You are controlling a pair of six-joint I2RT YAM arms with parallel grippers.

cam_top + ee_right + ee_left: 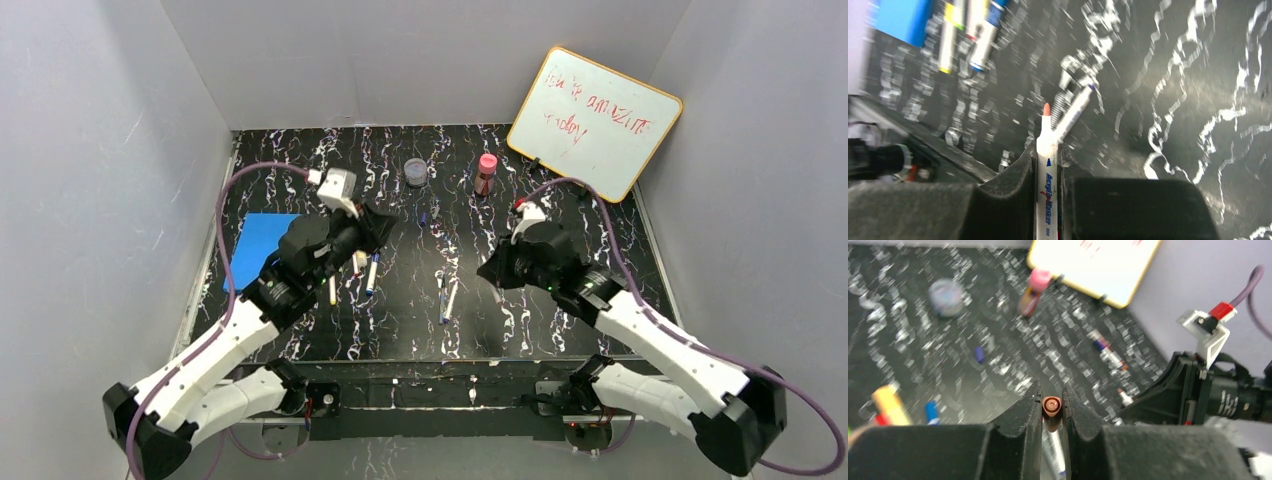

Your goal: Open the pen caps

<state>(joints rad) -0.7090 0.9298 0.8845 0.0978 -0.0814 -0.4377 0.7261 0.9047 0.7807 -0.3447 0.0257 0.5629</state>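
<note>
"Two pieces, two grips. What has the left one got?" Ana asks.

"The left gripper (1052,399) is clamped on the orange cap (1051,405)," Ben says. "We see it end-on, closed end toward the camera, lifted above the table (998,365)."

"And to the right?"

"Other pens (372,272) lie on the table between the arms. The right gripper (1047,150) is closed around the white pen (1046,172), and its orange tip (1046,109) is bare and points out over the table. Cap and pen are apart, so I judge this one opened."

"So how do we finish it well?"

"Move both arms away along the barrel's line with no sideways twist. Lower each piece onto a bare patch, clear of the pens near the blue sheet (262,245). Release the cap low, because a stubby cap probably rolls."
</note>
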